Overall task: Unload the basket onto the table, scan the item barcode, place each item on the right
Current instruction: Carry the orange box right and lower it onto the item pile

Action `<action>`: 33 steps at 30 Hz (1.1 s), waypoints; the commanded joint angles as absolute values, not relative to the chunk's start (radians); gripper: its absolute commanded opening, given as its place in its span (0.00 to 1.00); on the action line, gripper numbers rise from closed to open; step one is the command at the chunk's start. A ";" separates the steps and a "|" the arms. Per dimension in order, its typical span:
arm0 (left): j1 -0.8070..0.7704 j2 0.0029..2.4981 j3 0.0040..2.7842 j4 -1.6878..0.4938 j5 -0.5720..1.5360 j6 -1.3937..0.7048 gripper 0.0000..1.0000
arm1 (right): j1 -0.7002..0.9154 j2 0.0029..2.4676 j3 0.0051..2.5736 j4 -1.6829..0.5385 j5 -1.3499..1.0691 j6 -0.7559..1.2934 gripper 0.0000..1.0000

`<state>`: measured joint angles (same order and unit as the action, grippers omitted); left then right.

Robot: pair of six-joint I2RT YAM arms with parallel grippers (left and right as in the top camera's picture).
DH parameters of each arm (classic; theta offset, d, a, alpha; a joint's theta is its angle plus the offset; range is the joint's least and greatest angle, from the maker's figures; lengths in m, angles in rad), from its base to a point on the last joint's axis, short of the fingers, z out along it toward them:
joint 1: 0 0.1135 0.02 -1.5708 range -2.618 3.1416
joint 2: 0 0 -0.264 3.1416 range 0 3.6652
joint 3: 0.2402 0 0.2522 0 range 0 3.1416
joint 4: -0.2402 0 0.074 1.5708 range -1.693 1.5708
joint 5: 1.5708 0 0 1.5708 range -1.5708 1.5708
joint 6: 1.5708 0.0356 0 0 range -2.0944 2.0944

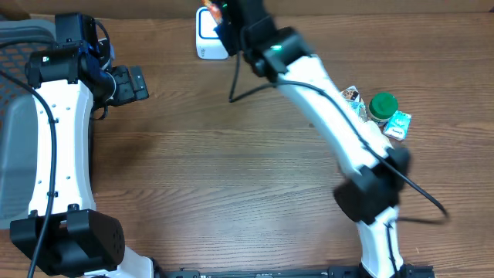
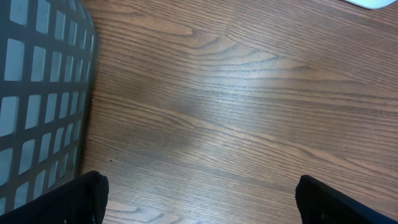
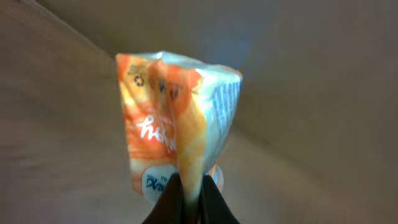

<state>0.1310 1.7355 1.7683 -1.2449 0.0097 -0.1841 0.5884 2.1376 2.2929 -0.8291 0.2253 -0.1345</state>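
An orange and white snack packet [image 3: 168, 118] is pinched by its edge in my right gripper [image 3: 191, 198], which is shut on it. Overhead, the right arm reaches to the table's far edge and holds the packet [image 1: 220, 31] right beside a white scanner [image 1: 207, 42]. No barcode shows on the packet in the right wrist view. My left gripper [image 1: 133, 82] hangs at the far left, open and holding nothing. In the left wrist view only bare wood lies between its fingertips [image 2: 93, 196].
A grey mesh basket [image 1: 15, 116] stands at the left edge, close to the left gripper [image 2: 199, 202]. A green-lidded jar [image 1: 383, 106] and small packets [image 1: 398, 125] sit at the right. A black cable [image 1: 247, 91] trails below the scanner.
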 commanded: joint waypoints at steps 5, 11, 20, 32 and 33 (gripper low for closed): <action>0.131 1.741 1.775 -1.245 -0.001 -0.187 1.00 | 0.546 1.952 2.304 -1.203 0.102 0.200 0.04; 0.131 1.741 1.775 -1.245 -0.001 -0.187 0.99 | 0.472 1.940 2.286 -1.554 0.102 0.299 0.04; 0.131 1.741 1.775 -1.245 -0.001 -0.187 0.99 | 0.392 1.940 1.906 -1.535 0.103 0.227 0.04; 0.131 1.741 1.775 -1.245 -0.001 -0.187 0.99 | 0.298 1.940 1.505 -1.340 0.228 0.200 0.16; 0.131 1.741 1.775 -1.245 -0.001 -0.187 0.99 | 0.286 1.940 1.497 -1.340 0.227 0.200 0.23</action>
<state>0.1310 1.7355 1.7683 -1.2449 0.0097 -0.1841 0.3149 1.9484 1.5196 -1.3468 0.1978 0.2058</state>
